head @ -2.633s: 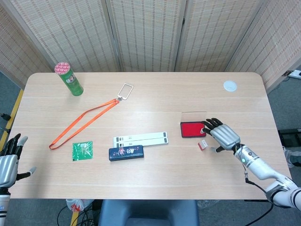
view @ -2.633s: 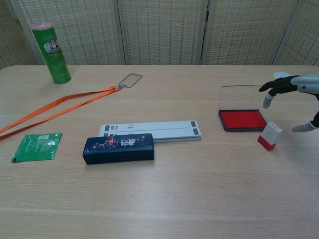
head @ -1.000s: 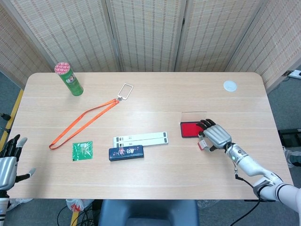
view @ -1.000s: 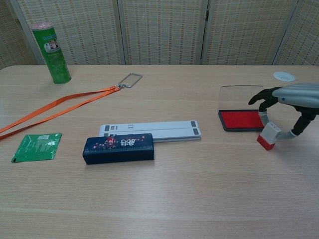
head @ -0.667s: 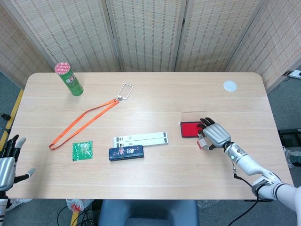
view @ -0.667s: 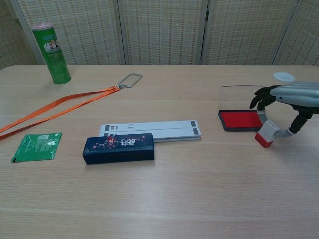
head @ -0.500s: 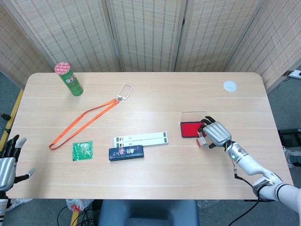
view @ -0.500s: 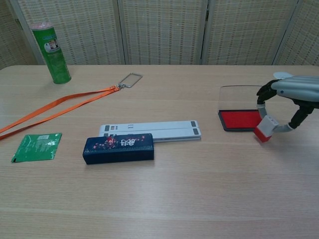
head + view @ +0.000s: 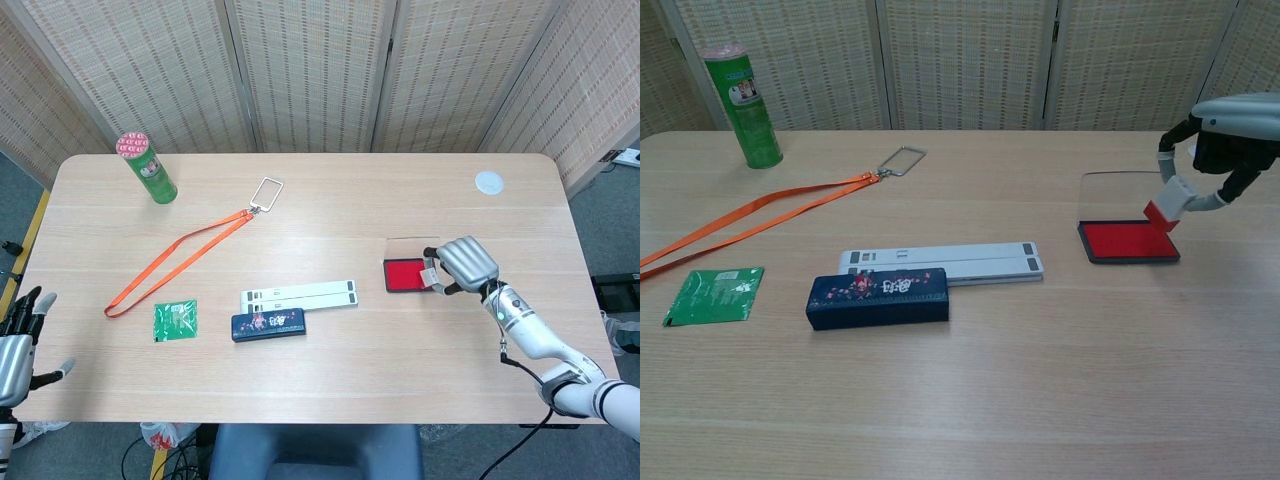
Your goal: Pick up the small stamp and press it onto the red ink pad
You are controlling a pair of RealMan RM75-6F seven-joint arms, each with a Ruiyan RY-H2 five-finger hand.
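Red-tipped small stamp (image 9: 1167,207) hanging tilted over red ink pad (image 9: 1127,241), right side of table.
Right hand (image 9: 1230,135) pinching it, inked face aiming down for pressing; left hand (image 9: 14,347) idling spread at near-left edge.

The ink pad (image 9: 407,276) lies on the table (image 9: 330,360) at about three o'clock from the table's middle, its raised lid (image 9: 1118,195) at its twelve o'clock side. The right hand (image 9: 467,262) holds the stamp (image 9: 1167,207) tilted just above the pad's three o'clock edge. The two flat bars (image 9: 298,295) lie near the pad at its nine o'clock; the case (image 9: 268,324) touches them at six. The packet (image 9: 175,319) is at the case's nine o'clock, the lanyard (image 9: 180,258) at its eleven, the can (image 9: 146,167) beyond. A disc (image 9: 488,181) sits at the pad's one o'clock. The left hand (image 9: 18,345) hangs off the table at eight o'clock.
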